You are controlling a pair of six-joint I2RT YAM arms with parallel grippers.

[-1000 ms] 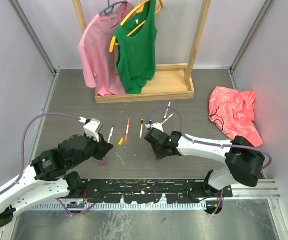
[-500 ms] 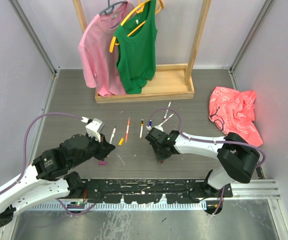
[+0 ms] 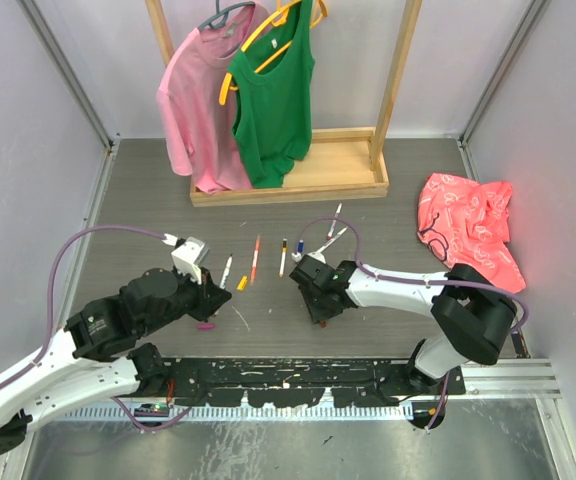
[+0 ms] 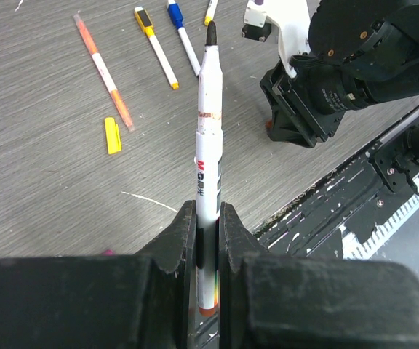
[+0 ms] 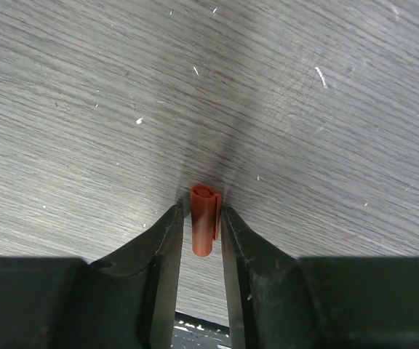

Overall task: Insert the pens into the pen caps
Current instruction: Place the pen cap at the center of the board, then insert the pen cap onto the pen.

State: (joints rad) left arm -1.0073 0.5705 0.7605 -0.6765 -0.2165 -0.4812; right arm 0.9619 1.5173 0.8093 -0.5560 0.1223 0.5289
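Note:
My left gripper is shut on a white pen whose black tip points away from the wrist. In the top view this gripper hovers left of centre with the pen. My right gripper points down at the table, its jaws slightly open around a small orange-brown pen cap that stands between them with a thin gap on the left side. On the table lie an orange pen, a yellow-ended pen, a blue-ended pen, a yellow cap and a magenta cap.
Two more pens lie behind the right arm. A wooden clothes rack with a pink shirt and a green top stands at the back. A red cloth lies at the right. A black rail runs along the near edge.
The right gripper's jaws have widened a little round the orange-brown cap. The left gripper with its pen shifted slightly to the right earlier and now holds still.

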